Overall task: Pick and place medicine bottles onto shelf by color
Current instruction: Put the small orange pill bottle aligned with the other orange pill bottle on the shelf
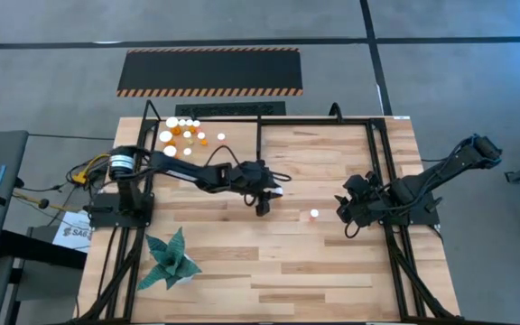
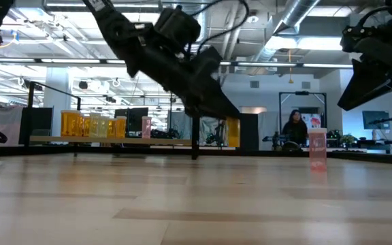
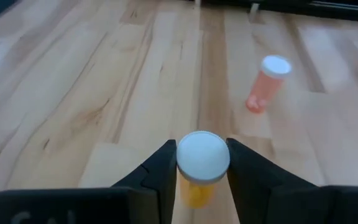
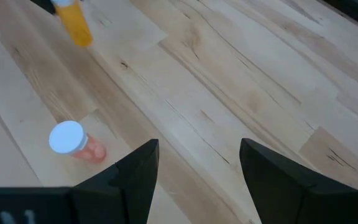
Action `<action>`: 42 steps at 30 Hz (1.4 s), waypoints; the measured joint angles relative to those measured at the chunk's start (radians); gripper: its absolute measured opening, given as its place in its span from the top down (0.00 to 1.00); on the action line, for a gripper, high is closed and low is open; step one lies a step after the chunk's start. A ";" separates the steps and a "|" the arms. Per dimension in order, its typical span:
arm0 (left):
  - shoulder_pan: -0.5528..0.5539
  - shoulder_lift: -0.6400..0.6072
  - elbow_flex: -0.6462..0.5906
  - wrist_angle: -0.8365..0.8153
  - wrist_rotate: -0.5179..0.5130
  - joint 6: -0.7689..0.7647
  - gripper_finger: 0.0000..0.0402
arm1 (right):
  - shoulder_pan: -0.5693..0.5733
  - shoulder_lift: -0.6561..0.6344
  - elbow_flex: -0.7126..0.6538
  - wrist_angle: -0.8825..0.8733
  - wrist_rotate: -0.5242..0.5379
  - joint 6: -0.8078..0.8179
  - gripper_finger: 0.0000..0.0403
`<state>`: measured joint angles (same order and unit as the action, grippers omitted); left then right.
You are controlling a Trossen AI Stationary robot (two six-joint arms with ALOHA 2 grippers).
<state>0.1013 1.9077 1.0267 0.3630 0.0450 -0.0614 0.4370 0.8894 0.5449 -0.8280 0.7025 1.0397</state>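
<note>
My left gripper [image 3: 202, 180] is shut on a small orange medicine bottle [image 3: 195, 191] with a white cap, near the table's middle [image 1: 278, 190]. A pinkish-red bottle [image 1: 314, 214] with a white cap stands upright on the table [image 2: 317, 146], a little right of it and apart from both grippers. My right gripper [image 4: 197, 168] hangs open above the table's right part with nothing between its fingers; the pinkish bottle [image 4: 73, 142] stands just to its left. Several more bottles [image 1: 183, 134] stand grouped at the far left on the shelf board [image 2: 107, 141]. My left gripper pinches the orange bottle at its top end, one finger on either side of the white cap [image 3: 202, 155]. The fingers slant down from the table's left. The bottle's body [image 2: 233, 133] hangs upright below the fingertips, lifted clear of the table.
A green paper plant [image 1: 171, 260] stands near the front left. Black frame rails [image 1: 373, 153] cross the table's far and right parts. A black panel with striped edges [image 1: 210, 72] lies on the floor beyond. A person [image 2: 295, 128] sits far back in the room.
</note>
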 joint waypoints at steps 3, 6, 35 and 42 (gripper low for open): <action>0.000 -0.071 0.000 -0.104 -0.001 0.018 0.74 | 0.000 0.000 0.000 0.000 0.000 0.000 0.39; 0.000 -0.134 0.000 -0.211 -0.005 0.063 0.74 | -0.001 0.000 0.000 0.001 0.000 0.000 0.39; 0.143 -0.703 -0.492 -0.364 -0.603 -0.253 0.74 | -0.001 0.000 0.000 0.005 0.000 0.000 0.39; 0.163 -0.698 -0.523 -0.373 -0.698 -0.415 0.74 | -0.001 0.000 0.000 0.006 0.000 0.000 0.39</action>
<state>0.2642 1.2098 0.5042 -0.0099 -0.6526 -0.4768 0.4358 0.8898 0.5449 -0.8223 0.7025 1.0393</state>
